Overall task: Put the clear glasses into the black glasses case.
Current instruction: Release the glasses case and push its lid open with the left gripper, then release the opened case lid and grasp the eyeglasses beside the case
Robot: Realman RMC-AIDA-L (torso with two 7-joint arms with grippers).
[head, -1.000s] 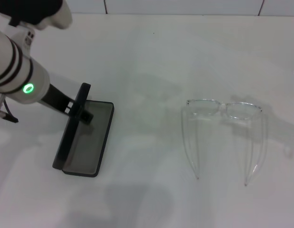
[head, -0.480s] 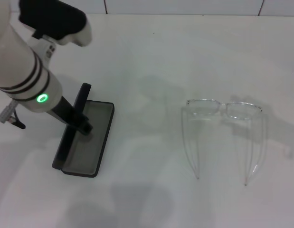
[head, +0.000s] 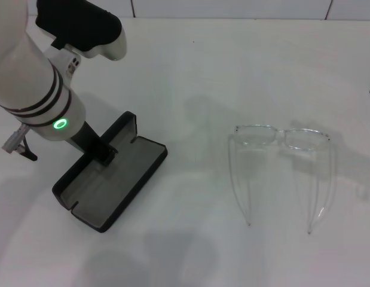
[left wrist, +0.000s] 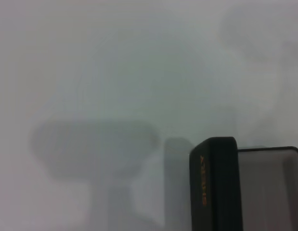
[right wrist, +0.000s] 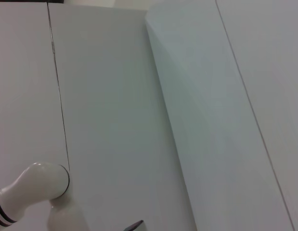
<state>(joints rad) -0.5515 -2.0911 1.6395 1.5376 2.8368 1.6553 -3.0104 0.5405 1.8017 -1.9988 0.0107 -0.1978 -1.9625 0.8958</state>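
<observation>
my left tool (head: 106, 153) is down at the black glasses case (head: 119, 182), right where the lid meets the tray. it touches the case there, but i cannot tell if the tool is spread or pressed together.

the case lies open on the white tabletop (head: 196, 72), on my left side. it sits at a slant. the grey inside faces up and the lid stands up along the far long edge. one corner of the case points toward the middle of the tabletop. in my left wrist view i see the end of the lid with small orange letters, and a bit of the grey tray beside it.

the clear glasses (head: 283, 170) lie on my right side, well apart from the case. the lenses are on the far side and the two long thin arms point back toward me. nothing touches them.

between the case and the glasses the tabletop is bare and white, with lots of room. the far edge of the tabletop meets a white tiled wall.

my right tool is out of sight, away from the tabletop.
</observation>
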